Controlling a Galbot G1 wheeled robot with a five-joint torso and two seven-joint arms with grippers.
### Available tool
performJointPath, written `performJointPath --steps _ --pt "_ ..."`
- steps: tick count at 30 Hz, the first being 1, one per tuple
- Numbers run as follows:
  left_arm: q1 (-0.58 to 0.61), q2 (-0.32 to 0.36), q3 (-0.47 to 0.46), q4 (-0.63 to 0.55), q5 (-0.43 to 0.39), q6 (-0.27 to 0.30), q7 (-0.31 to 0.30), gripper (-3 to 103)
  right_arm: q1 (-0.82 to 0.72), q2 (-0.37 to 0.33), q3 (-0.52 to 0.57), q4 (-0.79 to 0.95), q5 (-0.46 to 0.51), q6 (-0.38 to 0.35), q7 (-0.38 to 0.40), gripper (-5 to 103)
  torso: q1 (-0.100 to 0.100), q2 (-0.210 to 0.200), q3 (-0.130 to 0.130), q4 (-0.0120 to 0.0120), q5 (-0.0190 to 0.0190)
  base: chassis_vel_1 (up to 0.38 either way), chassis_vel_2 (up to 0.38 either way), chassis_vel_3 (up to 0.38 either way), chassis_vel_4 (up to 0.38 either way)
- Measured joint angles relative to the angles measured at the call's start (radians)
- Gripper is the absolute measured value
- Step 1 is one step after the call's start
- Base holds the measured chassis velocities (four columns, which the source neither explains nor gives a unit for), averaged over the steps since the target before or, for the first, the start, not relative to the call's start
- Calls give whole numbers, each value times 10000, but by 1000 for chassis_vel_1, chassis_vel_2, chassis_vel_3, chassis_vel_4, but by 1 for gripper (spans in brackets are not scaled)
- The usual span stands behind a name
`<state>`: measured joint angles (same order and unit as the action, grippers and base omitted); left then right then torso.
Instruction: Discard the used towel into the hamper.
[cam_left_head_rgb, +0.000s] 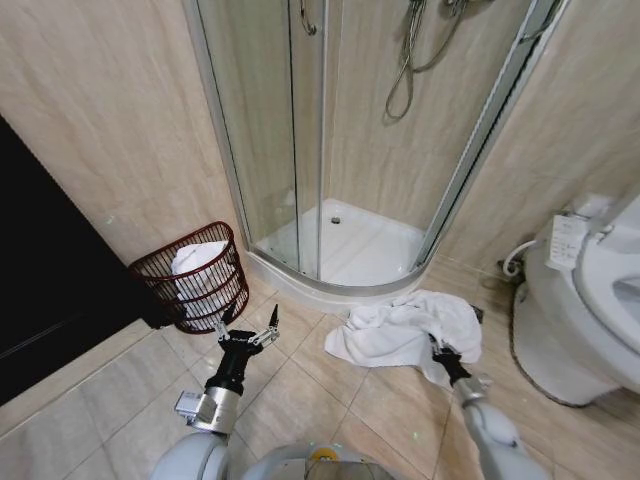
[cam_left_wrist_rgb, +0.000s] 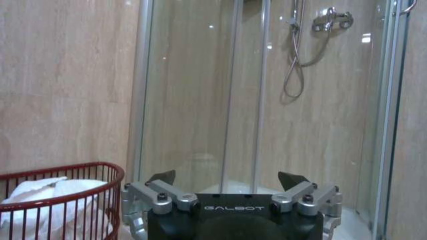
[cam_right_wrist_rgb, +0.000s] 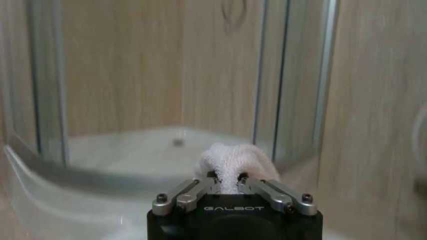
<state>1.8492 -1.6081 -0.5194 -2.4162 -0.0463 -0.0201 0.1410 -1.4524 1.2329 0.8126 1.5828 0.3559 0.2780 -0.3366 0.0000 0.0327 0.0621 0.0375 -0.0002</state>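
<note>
**Gripping the floor towel, with the hamper across the frame**

Filling the upper centre of the head view, the shower enclosure (cam_left_head_rgb: 340, 150) curves out onto the tiled floor (cam_left_head_rgb: 300, 400), and the toilet (cam_left_head_rgb: 600, 300) takes the right edge. Below the shower threshold, right of centre, the used towel (cam_left_head_rgb: 405, 335) lies crumpled and spread wide on the tiles. At middle left, against the wall, stands the hamper (cam_left_head_rgb: 195, 280), a dark red wire basket that already holds white cloth.

The right gripper (cam_left_head_rgb: 445, 358) sits at the towel's lower right edge. In its own wrist view the right gripper (cam_right_wrist_rgb: 227, 181) has its fingers pinched together on a small tuft of the terry cloth, which bulges up between them. The left gripper (cam_left_head_rgb: 247, 325) hangs at lower centre-left, just beside the hamper, its fingers spread apart and holding nothing; the left wrist view shows the same wide-apart fingers (cam_left_wrist_rgb: 163, 179) with the hamper rim (cam_left_wrist_rgb: 67, 192) close by.

The risks come from the hold and the route, as I judge them. Only a small fold is pinched, so the weight of the large towel could pull it free on lifting. Most of the cloth would trail low and might drag on the tiles or snag the hamper's rim and tip the light basket. The hamper is partly full, so the towel may drape over the edge instead of dropping in.
</note>
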Motion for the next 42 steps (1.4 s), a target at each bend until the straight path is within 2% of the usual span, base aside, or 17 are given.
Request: performJointPath --steps 6,9,11,14,16,21,24,28,35,38,42 --pt "1 0 1 -1 0 0 0 100 -1042 284 968 2991 -73 49 -32 8 0 0 0 2 0 0 0 0 0" --pt "1 0 0 0 0 0 0 100 -1301 369 1308 3819 16 54 -34 8 0 1 0 0 -4 0 0 0 0" --pt "1 0 0 0 0 0 0 100 -1592 422 1567 4431 300 54 -5 8 0 0 1 1 9 0 0 0 0" --pt "0 1 0 0 0 0 0 100 -1851 490 1849 5077 572 43 168 8 0 0 0 -1 -5 0 0 0 0" --pt "0 0 0 0 0 0 0 100 -1936 537 1962 5345 643 25 268 8 0 1 0 0 2 0 0 0 0" --pt "1 0 0 0 0 0 0 100 -2083 698 2461 6734 995 -182 532 8 0 0 1 0 3 0 0 0 0" --pt "0 0 0 0 0 0 0 100 -1863 645 2822 7959 1528 -654 845 8 0 0 1 0 -2 0 0 0 0" --pt "0 0 0 0 0 0 0 100 -1473 427 3093 8695 1749 -1006 1443 8 0 0 1 3 -1 0 0 0 0" --pt "0 0 0 0 0 0 0 100 -1166 316 3555 9253 2067 -1147 2290 8 0 0 1 2 0 0 0 0 0" --pt "0 0 0 0 0 0 0 100 -1284 477 3771 9293 2665 -1226 2756 8 0 0 2 0 4 0 0 0 0" --pt "0 0 0 0 0 0 0 100 -1330 462 4304 9283 3136 -1270 2950 8 3 28 20 0 3 0 0 0 0"
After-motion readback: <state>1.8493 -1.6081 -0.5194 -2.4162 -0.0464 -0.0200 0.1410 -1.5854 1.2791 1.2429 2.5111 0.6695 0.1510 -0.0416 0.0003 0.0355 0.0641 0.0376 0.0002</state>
